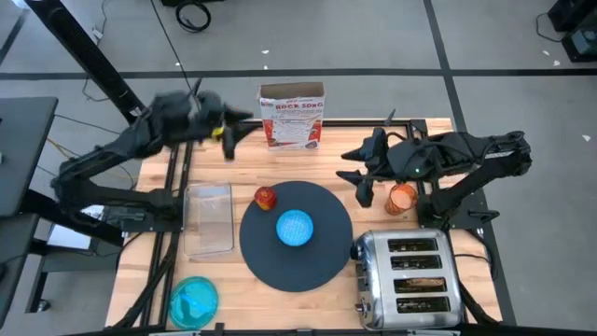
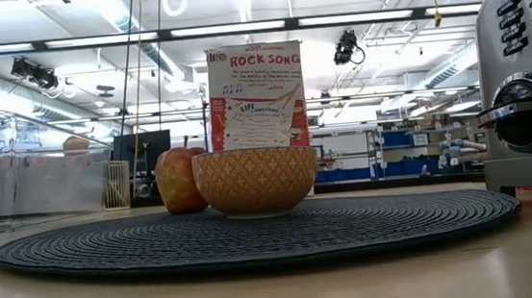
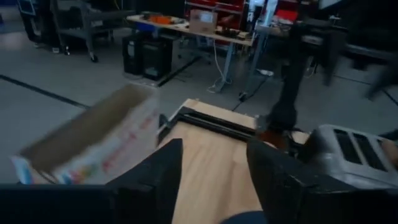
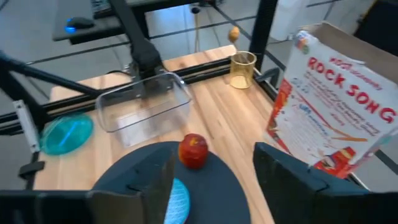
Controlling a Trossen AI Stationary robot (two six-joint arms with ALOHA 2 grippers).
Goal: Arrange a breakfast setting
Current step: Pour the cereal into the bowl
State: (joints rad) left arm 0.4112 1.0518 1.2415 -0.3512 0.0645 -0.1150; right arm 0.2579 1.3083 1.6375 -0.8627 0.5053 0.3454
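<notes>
The mat [image 1: 297, 235] lies at the centre of the counter [image 1: 331, 163], seen from above. The bowl [image 1: 296, 227] sits on the middle of the mat, and the apple [image 1: 266, 197] rests on the mat's rim at 10 o'clock from the bowl, apart from it. In the low view the apple [image 2: 181, 180] stands just behind and beside the bowl [image 2: 255, 181] on the mat [image 2: 254, 234].

The plate [image 1: 194, 301] lies near the counter's 7 o'clock corner, well apart from the mat. The clear tray [image 1: 208, 218] lies just beside the mat at 9 o'clock. The cup [image 1: 402, 199] stands at 3 o'clock of the mat, near the toaster [image 1: 409, 279], which fills the 5 o'clock corner. A song-book box [image 1: 292, 116] stands upright at 12 o'clock on the counter's far edge.

The left gripper [image 1: 229, 138] hangs above the counter at 11 o'clock, beside the box, its fingers [image 3: 163, 171] apart and holding nothing. The right gripper [image 1: 354, 166] hovers at 2 o'clock, just beside the cup, its fingers [image 4: 155, 171] also spread and empty. The right wrist view shows the apple [image 4: 193, 150], tray [image 4: 144, 107] and plate [image 4: 66, 134] beyond them.
</notes>
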